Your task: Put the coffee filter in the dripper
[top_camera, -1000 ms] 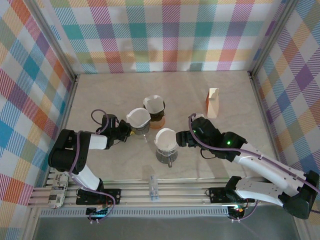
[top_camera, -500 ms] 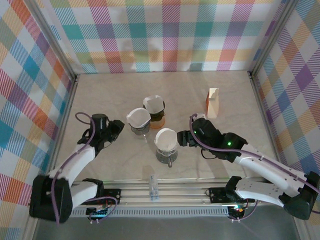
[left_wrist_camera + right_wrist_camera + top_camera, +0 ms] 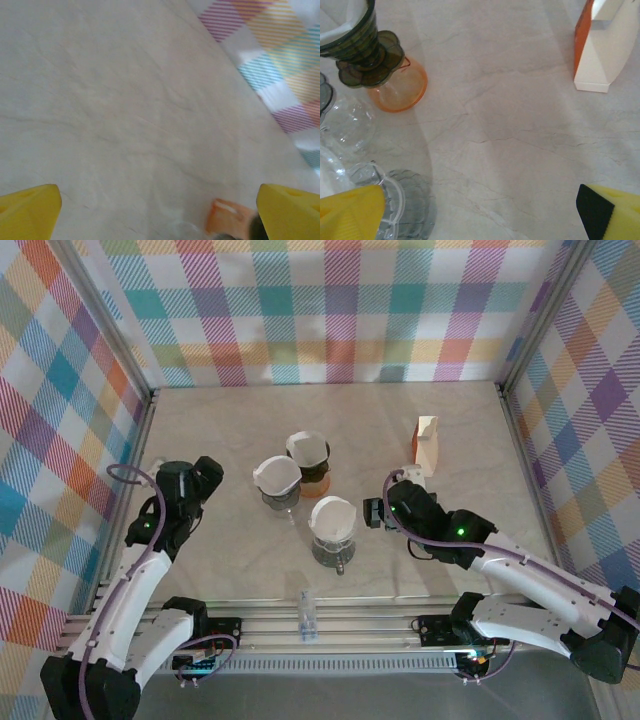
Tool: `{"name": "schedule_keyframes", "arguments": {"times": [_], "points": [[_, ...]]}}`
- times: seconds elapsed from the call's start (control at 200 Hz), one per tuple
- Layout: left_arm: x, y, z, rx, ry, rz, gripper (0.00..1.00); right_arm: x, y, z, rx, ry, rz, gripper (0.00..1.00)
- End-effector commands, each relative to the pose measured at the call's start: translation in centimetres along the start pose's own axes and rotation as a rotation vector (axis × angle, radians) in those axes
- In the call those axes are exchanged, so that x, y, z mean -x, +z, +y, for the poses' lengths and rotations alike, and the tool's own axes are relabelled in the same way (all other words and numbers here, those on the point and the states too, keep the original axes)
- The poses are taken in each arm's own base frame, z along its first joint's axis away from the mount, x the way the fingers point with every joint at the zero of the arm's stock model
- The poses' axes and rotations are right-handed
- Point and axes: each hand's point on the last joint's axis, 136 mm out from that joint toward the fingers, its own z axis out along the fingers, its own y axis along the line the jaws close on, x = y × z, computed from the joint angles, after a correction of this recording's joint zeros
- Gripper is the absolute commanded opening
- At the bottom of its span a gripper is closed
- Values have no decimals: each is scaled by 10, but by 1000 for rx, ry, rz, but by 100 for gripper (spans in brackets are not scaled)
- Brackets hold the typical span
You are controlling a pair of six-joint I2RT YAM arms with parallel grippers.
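My left tool (image 3: 203, 473) released, empty, over bare surface (image 3: 125, 100). My right tool (image 3: 373, 512) released beside front dripper (image 3: 333, 542); filter (image 3: 330, 513) seated inside. Placement looks done. Next: back clear without nudging.

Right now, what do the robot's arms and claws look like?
The left arm and right arm are white tubes with chunky black joints and looping purple cables. A green light glows on the right one. The left gripper and right gripper have yellow wedge fingertips.
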Motion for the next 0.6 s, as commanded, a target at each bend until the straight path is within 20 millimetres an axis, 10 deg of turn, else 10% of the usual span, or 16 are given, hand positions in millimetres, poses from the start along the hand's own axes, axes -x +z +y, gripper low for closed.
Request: {"name": "schedule_keyframes", "arguments": {"times": [0.0,0.33,0.595], "points": [[35,10,9,106,136,-198,100,8,-6,-14,-64,-1,-46,99],[37,99,21,217,566,-150,100,8,-17,-27,-63,21,-94,99],[11,118,31,108,576,-210,100,5,-19,-38,-102,17,-109,99]]}}
